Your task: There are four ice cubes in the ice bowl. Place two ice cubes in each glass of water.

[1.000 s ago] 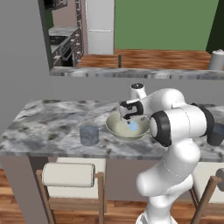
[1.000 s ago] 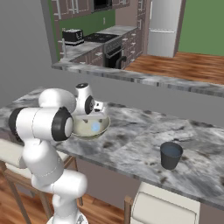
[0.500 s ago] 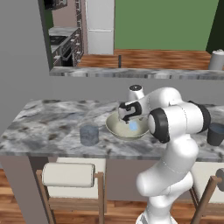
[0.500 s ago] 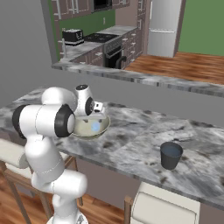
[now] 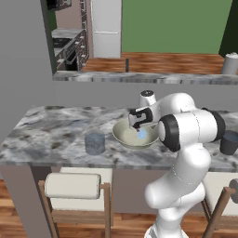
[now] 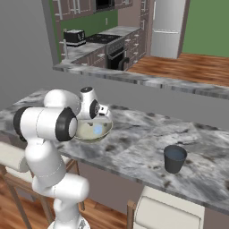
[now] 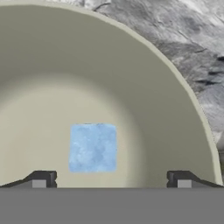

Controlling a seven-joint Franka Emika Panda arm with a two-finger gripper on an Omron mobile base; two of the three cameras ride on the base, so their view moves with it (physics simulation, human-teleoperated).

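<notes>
Ice cube (image 7: 93,147), pale blue and square, lies on the bottom of the ice bowl (image 7: 175,109), between the two fingertips (image 7: 41,179) and just ahead of them, so the released, wide-spread jaws only need to go straight down over it. The bowl stands on the grey marbled counter (image 5: 51,135), with one glass of water (image 5: 95,143) on the arm's left and the other (image 6: 174,159) well apart on its right. Behind the counter is a kitchen with a wooden floor and a green wall.

beige ice bowl (image 7: 183,105) — pale blue ice cube (image 7: 93,147)

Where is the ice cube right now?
In the hand view, the ice cube lies on the ice bowl floor, between the open gripper tips.
</notes>
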